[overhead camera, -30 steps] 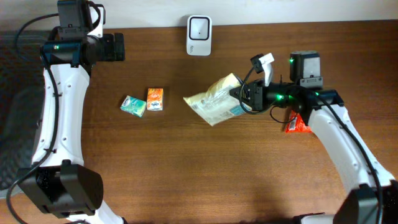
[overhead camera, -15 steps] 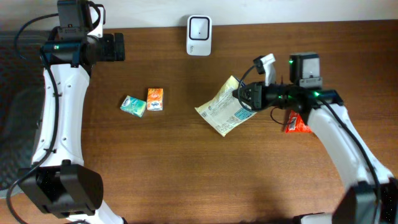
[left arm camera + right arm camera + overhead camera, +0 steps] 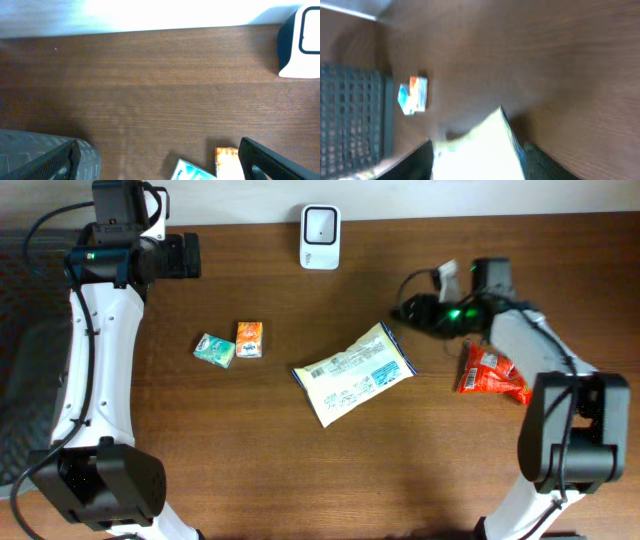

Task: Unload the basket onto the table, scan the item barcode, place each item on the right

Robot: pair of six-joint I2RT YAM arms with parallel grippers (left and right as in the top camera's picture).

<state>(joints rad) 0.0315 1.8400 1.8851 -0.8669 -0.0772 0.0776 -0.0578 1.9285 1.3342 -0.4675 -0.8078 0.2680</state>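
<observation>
The snack pouch (image 3: 352, 373) lies flat on the wooden table (image 3: 300, 470), a little right of centre, free of both arms. Its long axis runs on a slant, from the corner nearer the front and left up to the corner farther back and right. One blue-edged end points up and right, toward the right arm, and the other blue-edged end points down and left. The printed label side faces up. The right gripper (image 3: 408, 311) hovers just beyond the right-hand end, apart from the pouch and holding nothing. In the blurred right wrist view its dark fingers (image 3: 415, 160) stand spread, with the pouch seen on the table past them. To the right of the pouch a red packet (image 3: 490, 370) lies under the right arm. To the left, well apart from the pouch, sit a small orange box (image 3: 249, 339) and a teal pack (image 3: 214, 350) side by side. The white scanner (image 3: 320, 223) stands at the back edge, behind the pouch. The left gripper (image 3: 185, 255) hangs at the far back left, fingers wide apart and empty
</observation>
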